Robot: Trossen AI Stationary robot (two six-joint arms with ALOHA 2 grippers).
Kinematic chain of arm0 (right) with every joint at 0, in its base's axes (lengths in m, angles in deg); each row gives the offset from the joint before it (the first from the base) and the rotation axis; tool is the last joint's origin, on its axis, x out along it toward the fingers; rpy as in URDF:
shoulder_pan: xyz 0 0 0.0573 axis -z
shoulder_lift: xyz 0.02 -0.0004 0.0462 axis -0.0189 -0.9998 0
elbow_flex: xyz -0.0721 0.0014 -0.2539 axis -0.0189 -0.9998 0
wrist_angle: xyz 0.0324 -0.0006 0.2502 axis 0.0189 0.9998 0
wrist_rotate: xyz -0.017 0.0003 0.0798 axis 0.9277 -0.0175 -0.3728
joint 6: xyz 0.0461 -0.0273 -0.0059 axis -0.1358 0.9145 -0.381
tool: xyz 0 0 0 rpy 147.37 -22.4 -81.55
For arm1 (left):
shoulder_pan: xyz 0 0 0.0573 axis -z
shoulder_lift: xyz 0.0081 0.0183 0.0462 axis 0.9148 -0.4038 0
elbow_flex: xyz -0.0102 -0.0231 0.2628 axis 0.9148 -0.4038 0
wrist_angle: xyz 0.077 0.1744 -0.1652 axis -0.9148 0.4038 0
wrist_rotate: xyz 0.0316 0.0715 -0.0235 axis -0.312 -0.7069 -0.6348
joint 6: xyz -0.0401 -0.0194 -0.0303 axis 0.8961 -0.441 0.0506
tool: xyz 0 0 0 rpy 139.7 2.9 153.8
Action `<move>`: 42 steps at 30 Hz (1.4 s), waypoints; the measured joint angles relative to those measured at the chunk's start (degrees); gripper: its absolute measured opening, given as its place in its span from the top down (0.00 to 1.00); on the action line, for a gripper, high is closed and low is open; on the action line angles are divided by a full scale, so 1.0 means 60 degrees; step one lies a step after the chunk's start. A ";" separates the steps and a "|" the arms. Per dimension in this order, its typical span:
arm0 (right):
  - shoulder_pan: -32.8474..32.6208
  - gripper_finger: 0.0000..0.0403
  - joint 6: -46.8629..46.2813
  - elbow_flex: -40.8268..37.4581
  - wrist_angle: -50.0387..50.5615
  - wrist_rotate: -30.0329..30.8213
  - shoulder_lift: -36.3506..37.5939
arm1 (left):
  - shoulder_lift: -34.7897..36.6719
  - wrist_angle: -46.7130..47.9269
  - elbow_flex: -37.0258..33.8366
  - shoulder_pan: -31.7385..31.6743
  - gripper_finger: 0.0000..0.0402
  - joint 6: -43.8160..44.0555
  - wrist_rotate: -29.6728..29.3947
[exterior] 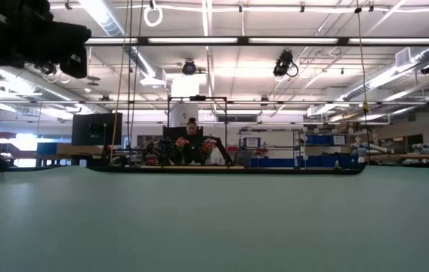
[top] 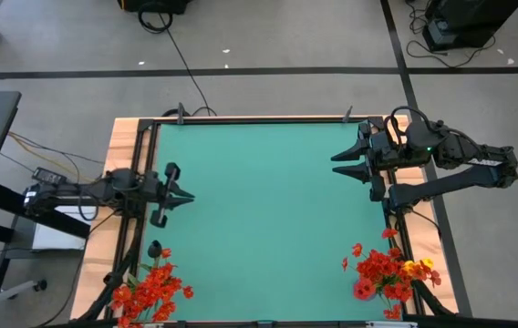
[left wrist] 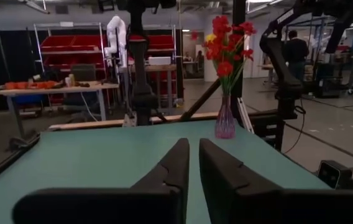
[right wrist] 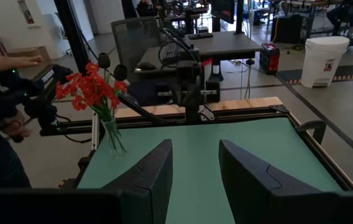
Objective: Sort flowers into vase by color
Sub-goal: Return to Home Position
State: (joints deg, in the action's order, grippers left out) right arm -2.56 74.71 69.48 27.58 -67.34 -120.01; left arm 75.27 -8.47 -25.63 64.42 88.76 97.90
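Observation:
Two bunches of flowers stand in vases at the table's near edge. The near-left bunch (top: 152, 286) is red-orange with dark heads (right wrist: 89, 87) and stands in a clear vase (right wrist: 113, 142). The near-right bunch (top: 387, 271) is red-orange with some yellow (left wrist: 226, 43) and stands in a purplish vase (left wrist: 224, 124). My left gripper (top: 190, 194) is level over the table's left edge, shut (left wrist: 192, 152), with nothing between its fingers. My right gripper (top: 336, 165) hangs level above the far right part, open (right wrist: 195, 168) and empty. Both are far from the flowers.
The green mat (top: 268, 219) is bare between the grippers. A dark frame rail (top: 259, 119) runs along the table's far edge and down both sides. Beyond the table's near edge a person's arm (right wrist: 12, 62) reaches out.

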 joint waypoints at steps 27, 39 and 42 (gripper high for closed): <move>0.0000 0.65 0.0000 0.0003 -0.0013 0.0000 0.0001 | 0.1516 0.1043 -0.0623 -0.0186 0.92 0.0597 -0.0251; 0.0000 0.65 0.0000 0.0003 -0.0084 0.0000 0.0004 | 0.1069 0.2008 -0.0626 -0.0178 0.93 0.0298 -0.1929; 0.0000 0.65 0.0000 0.0003 -0.0080 0.0000 0.0004 | 0.0882 0.2012 -0.0626 -0.0178 0.96 0.0153 -0.1999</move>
State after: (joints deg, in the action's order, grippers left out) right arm -2.56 74.71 69.50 27.10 -67.34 -119.98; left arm 80.56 3.60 -29.39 63.35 89.68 85.91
